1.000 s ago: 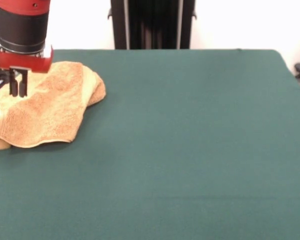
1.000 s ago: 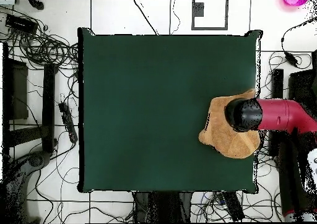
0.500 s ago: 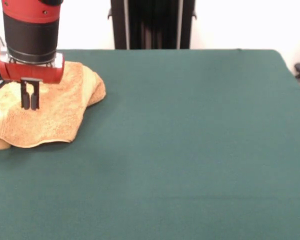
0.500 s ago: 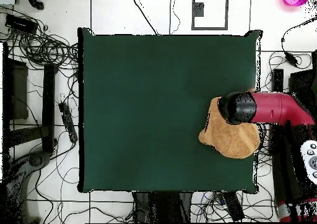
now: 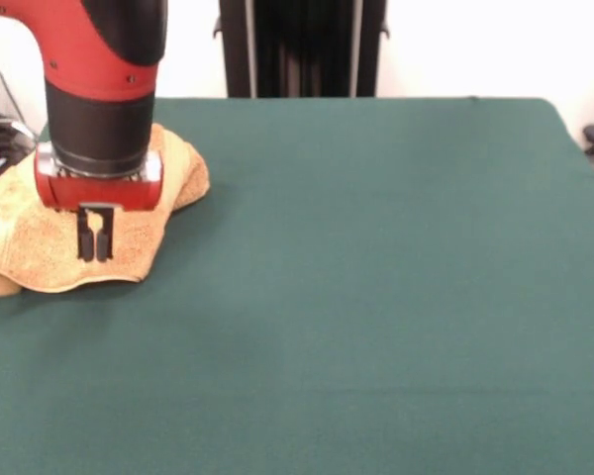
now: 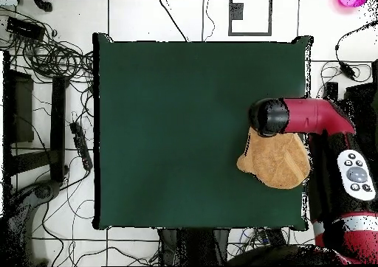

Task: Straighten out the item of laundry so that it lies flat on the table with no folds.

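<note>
The golden-orange towel (image 5: 30, 247) lies bunched and folded over itself at the left edge of the green table (image 5: 376, 297). In the overhead view the towel (image 6: 277, 161) sits at the table's (image 6: 184, 131) right edge and reaches slightly past it. My gripper (image 5: 95, 242) hangs over the towel's near right part. Its two black fingers stand close together, shut and holding nothing. In the overhead view the red arm's wrist (image 6: 267, 118) covers the gripper and the towel's far corner.
The black pedestal column (image 5: 302, 47) stands behind the table's far edge. Cables (image 6: 44, 57) lie on the floor beside the table. The arm's body with a grey button panel (image 6: 356, 172) sits beyond the table's right edge in the overhead view.
The arm has moved right and toward the camera in the front view, carrying the shut gripper from the towel's left side to its near right part. The towel has not moved.
</note>
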### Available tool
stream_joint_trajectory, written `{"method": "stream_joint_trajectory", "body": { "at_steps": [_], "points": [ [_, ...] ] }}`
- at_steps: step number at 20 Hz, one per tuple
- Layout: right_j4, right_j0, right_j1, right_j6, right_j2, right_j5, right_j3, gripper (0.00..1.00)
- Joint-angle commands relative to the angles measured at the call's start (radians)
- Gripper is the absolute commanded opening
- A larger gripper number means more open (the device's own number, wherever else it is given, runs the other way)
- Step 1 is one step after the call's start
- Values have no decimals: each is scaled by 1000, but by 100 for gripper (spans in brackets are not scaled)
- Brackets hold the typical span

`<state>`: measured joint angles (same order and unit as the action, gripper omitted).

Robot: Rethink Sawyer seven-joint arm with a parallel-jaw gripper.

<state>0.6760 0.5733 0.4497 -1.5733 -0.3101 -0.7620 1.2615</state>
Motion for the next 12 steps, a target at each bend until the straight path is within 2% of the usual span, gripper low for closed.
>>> {"method": "stream_joint_trajectory", "body": {
  "at_steps": [1,3,4,7,12],
  "points": [
    [-74,-36,-140,134,-101,-156,-57,0],
    [-72,-56,-148,135,-79,-208,-85,0],
    [-76,-62,-151,139,-73,-227,-95,100],
    [-63,-83,-162,163,-53,-307,-133,100],
    [-54,-90,-177,167,-53,-352,-163,100]
  ]
}}
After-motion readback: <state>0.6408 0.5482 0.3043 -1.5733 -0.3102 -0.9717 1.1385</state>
